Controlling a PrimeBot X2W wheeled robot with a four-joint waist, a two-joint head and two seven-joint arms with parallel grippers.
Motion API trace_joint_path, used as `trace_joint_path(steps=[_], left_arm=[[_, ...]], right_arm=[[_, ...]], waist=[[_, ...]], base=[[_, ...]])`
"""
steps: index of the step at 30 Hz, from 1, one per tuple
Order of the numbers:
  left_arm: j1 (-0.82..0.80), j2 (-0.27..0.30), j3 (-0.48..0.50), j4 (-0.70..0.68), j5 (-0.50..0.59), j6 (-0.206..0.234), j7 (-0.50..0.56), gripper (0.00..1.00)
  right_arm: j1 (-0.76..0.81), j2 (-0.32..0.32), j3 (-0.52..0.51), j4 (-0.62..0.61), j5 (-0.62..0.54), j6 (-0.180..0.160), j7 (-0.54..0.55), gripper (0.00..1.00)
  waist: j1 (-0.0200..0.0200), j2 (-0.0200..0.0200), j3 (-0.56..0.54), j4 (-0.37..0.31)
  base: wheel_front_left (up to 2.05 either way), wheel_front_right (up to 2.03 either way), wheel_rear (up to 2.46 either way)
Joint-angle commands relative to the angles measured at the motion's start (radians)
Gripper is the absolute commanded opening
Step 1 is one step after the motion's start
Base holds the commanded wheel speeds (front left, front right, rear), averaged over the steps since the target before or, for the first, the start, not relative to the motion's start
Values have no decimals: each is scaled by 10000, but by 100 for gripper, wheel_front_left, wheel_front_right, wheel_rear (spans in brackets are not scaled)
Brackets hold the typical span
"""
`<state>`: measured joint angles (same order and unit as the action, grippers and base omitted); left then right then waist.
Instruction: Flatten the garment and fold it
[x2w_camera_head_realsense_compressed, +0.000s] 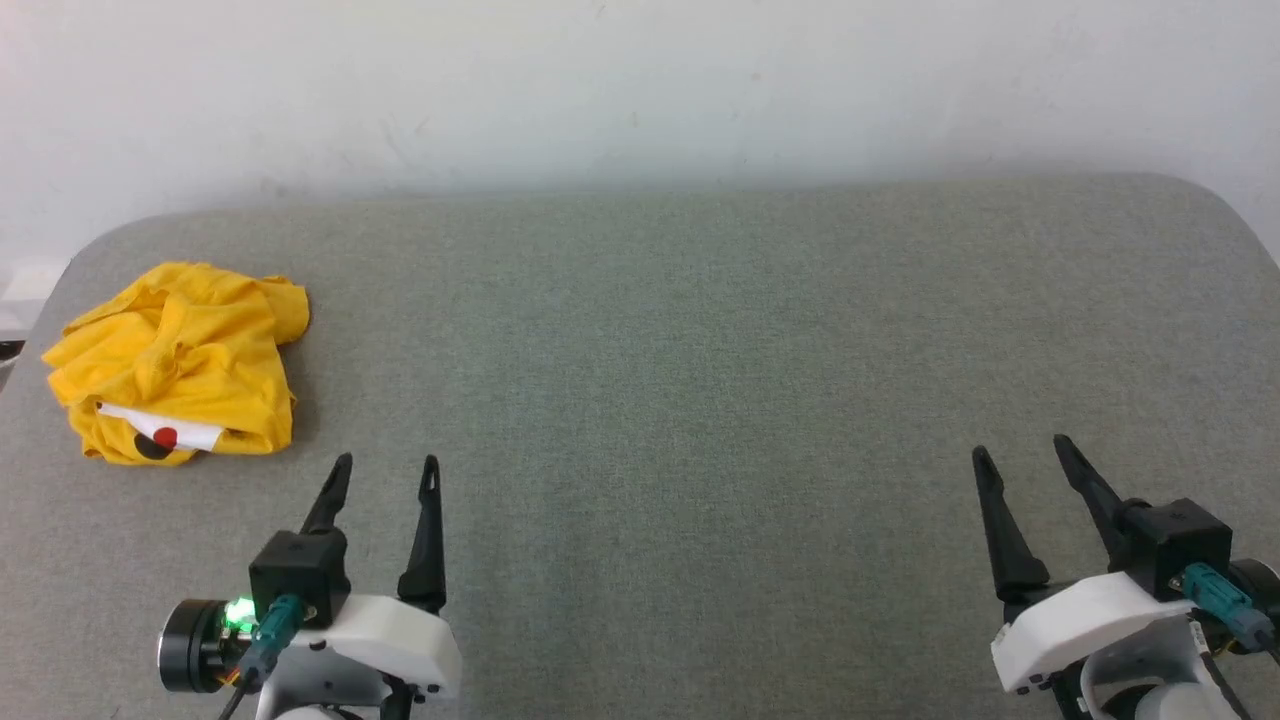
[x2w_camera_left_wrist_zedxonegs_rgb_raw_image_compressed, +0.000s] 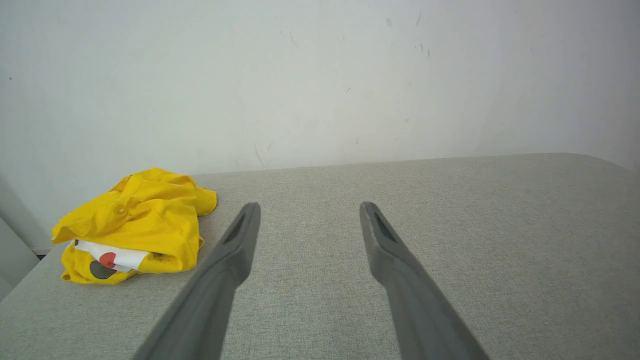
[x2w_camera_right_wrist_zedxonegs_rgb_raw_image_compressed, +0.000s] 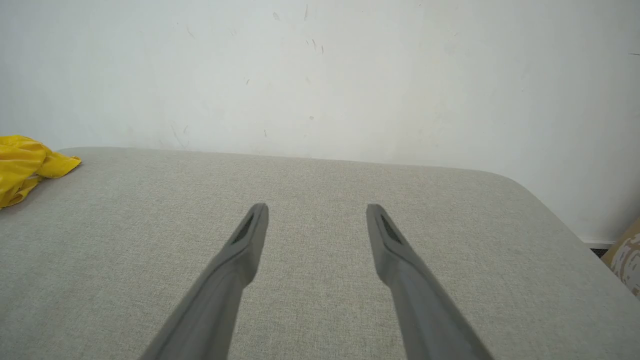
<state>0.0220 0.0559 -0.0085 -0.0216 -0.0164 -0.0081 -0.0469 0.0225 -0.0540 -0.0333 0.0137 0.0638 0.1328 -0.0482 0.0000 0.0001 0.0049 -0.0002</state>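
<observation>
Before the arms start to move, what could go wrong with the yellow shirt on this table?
1. The shirt lies bunched close to the left edge of the table; a careless pull may drag it off.
2. It is crumpled in layers, so the open left tool may pinch several layers together.
3. The open right tool is far from it, so it may need a long reach.

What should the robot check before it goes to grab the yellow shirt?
1. Left gripper jaws apart: ok.
2. Right gripper jaws apart: ok.
3. Both grippers hold nothing: ok.
4. Yellow shirt lies flat: not ok, it is crumpled in a heap.
5. Shirt rests wholly on the table: ok, near its left edge.
6. Where the collar and hem are: cannot tell, the folds hide them.
</observation>
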Motion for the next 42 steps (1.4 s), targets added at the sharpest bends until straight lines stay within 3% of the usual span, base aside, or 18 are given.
trace_joint_path(steps=[1,19,42], left_arm=[[168,-13,-20,-83,-101,-69,-110,100],[280,-21,-72,-225,-226,-139,-486,100],[467,-31,-71,-321,-404,-14,-946,100]], right_arm=[[84,8,-63,15,131,-5,-100,100],[158,14,-204,60,317,-8,-475,100],[274,20,-226,224,387,-11,-935,100]], waist=[[0,-1,4,7],[0,-1,100,322],[0,-1,128,1205]], base=[[0,0,0],[0,0,0],[0,0,0]])
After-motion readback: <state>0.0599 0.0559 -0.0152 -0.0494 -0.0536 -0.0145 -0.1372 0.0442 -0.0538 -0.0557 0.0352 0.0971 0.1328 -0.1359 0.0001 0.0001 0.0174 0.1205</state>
